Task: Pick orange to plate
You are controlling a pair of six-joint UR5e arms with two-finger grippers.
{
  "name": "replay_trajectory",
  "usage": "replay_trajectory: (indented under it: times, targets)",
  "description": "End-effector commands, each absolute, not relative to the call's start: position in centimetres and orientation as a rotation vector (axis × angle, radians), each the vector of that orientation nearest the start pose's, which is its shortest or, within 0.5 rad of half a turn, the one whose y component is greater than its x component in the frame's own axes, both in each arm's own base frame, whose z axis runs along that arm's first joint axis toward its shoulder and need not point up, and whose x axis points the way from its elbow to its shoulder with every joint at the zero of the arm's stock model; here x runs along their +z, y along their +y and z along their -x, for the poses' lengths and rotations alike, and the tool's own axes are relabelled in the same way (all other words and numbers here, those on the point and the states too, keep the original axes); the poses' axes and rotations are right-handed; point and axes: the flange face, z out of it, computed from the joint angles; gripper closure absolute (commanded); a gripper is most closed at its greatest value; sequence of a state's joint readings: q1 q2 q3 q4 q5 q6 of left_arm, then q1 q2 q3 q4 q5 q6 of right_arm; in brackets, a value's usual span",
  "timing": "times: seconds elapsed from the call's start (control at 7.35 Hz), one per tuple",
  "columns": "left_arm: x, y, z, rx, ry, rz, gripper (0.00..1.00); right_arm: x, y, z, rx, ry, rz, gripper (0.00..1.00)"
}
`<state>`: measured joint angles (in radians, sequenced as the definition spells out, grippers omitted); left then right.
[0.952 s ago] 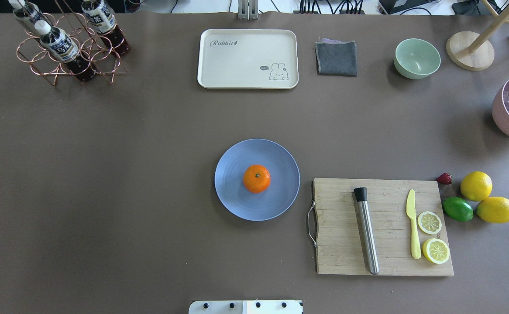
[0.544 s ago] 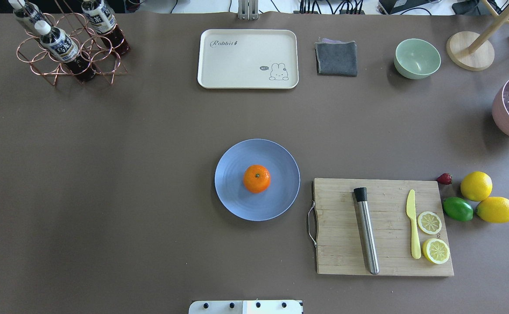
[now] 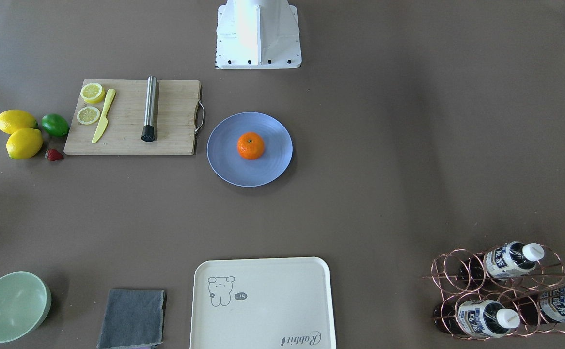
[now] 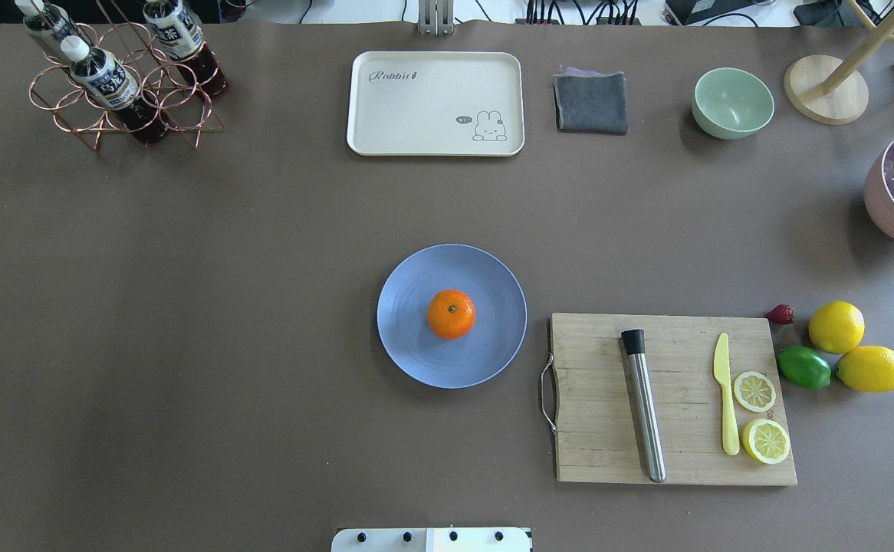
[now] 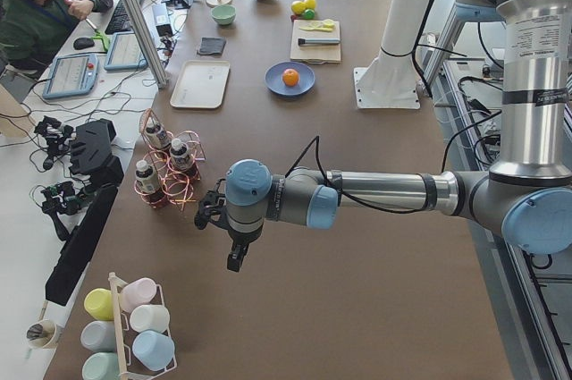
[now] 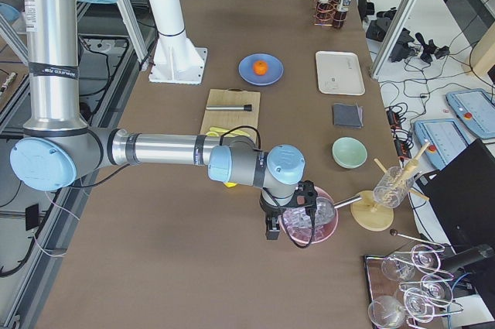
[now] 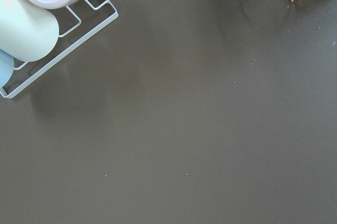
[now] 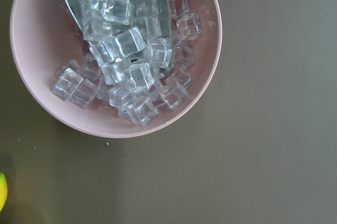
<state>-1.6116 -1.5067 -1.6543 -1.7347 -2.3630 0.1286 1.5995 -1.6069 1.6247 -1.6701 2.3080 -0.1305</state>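
The orange point(image 4: 451, 314) rests at the middle of the blue-grey plate point(image 4: 409, 345) in the table's centre, stem dimple up; the front-facing view shows the same orange point(image 3: 250, 146) on the plate point(image 3: 224, 162). Neither arm is near it. The left gripper point(image 5: 234, 259) hangs far off at the table's left end, by the bottle rack. At the opposite end, the right gripper point(image 6: 271, 230) hangs beside a pink bowl of ice. Both show only in the side views, so I cannot tell whether they are open or shut.
A cutting board point(image 4: 673, 399) with a steel muddler, yellow knife and lemon slices lies right of the plate. Lemons point(image 4: 836, 326), a lime point(image 4: 804, 367) and a strawberry sit beyond it. Cream tray point(image 4: 435, 103), grey cloth, green bowl point(image 4: 732, 102) and bottle rack point(image 4: 121, 77) line the far edge.
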Motion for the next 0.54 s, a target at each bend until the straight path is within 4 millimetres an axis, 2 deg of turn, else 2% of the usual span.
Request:
replay_trajectory:
  times: [0.0,0.41]
  targets:
    - [62.93,-47.33,8.22,0.156,0.771,-0.242,0.02,65.71,-47.15,-8.07,-0.067,-0.742,0.010,0.00]
    - [63.02,-47.39,8.24,0.155,0.769,-0.241,0.02,64.90,-47.66,-8.08,-0.072,-0.741,-0.006,0.00]
